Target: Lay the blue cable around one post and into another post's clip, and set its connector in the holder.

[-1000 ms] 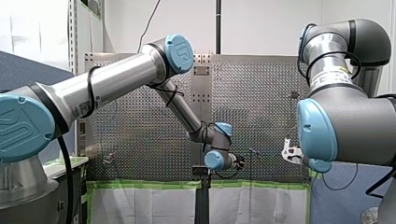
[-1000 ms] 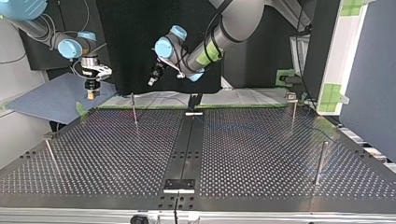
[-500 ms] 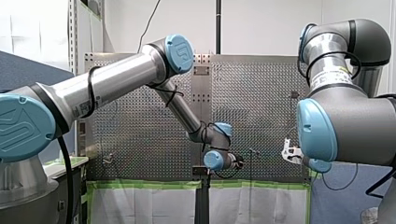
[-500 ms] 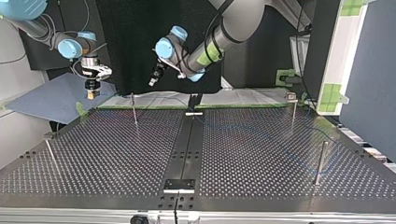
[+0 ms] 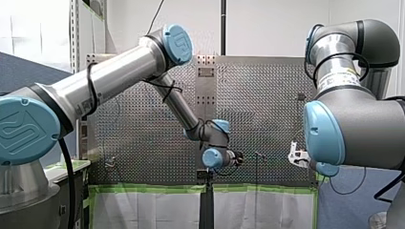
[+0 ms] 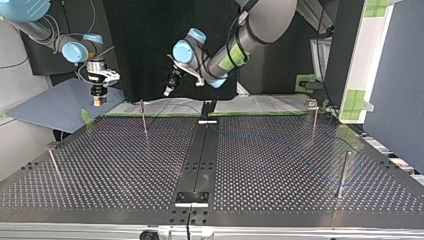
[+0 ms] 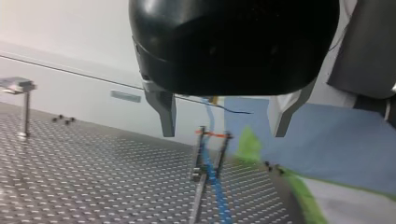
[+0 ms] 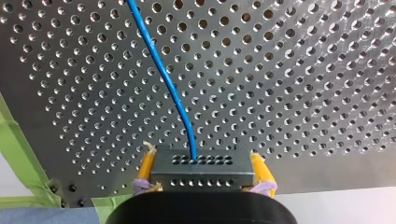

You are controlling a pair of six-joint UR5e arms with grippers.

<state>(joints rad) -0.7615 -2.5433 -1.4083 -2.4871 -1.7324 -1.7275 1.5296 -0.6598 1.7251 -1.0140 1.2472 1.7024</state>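
blue cable (image 8: pixel 164 77) is held by its end. its grey connector (image 8: pixel 201 173) is clamped between the yellow pads of the right gripper (image 8: pixel 203 164), which hangs above the corner of the perforated table (image 6: pixel 280 165) on the arms' side, at the top view's left. so the connector is not in any holder yet. from it the cable runs straight away from that gripper over the table. left gripper (image 7: pixel 224 133) is empty, metal fingers set wide, hovering above the table's arms-side edge. key relation: in the left wrist view the cable lies ahead of and below the left gripper, roughly centred on the gap between its fingers. there it passes right by a thin post (image 7: pixel 200 175) with an orange band near its top. can't tell whether it touches the post or sits in a clip. its long axis there runs nearly along the left gripper's line of sight, toward the right gripper, so the fingers would close across it as they stand. left arm is nearer that section; right arm is tied up with the connector. my read: routing not done, and left would need to drop onto the cable beside the post without knocking it. the rest of the cable's path is too faint to trace in the top view.
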